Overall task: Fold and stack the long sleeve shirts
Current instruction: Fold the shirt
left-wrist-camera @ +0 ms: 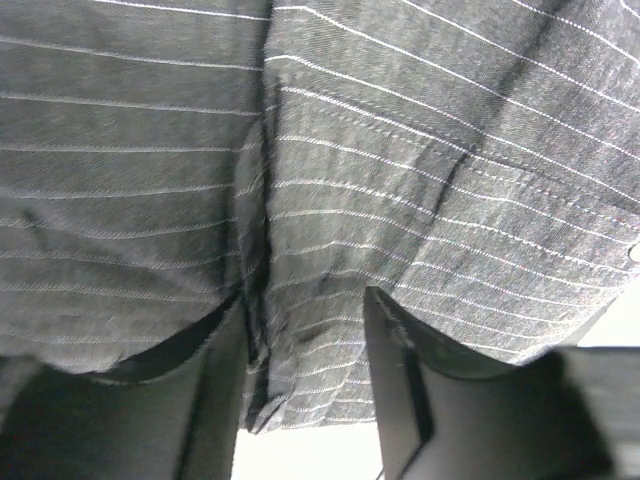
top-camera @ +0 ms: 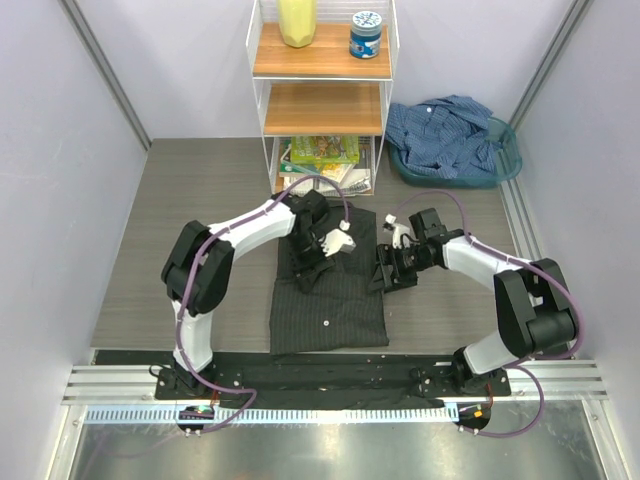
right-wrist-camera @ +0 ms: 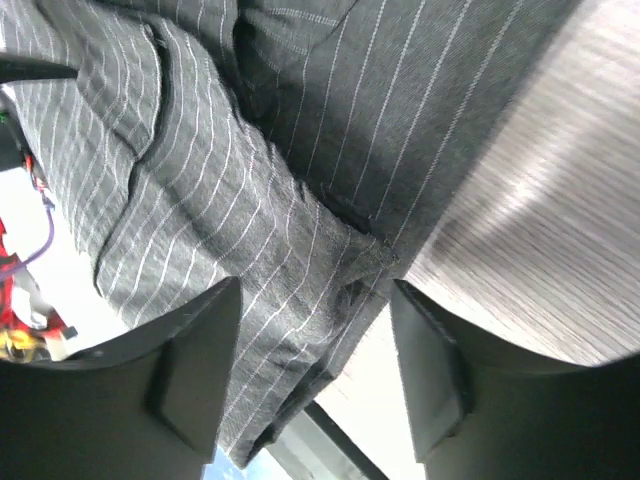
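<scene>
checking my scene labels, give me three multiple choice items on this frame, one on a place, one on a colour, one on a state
1. Where is the blue shirt? A on the shelf; B in the teal basket; C flat on the table.
2. What colour is the shirt between the arms? A plain white; B red; C dark with pale pinstripes.
3. How is the right gripper? A open over dark cloth; B shut on the blue shirt; C out of view.
Key: B, it is heaped in the basket at far right; C, the wrist views show charcoal pinstriped cloth; A, its fingers stand apart.
</scene>
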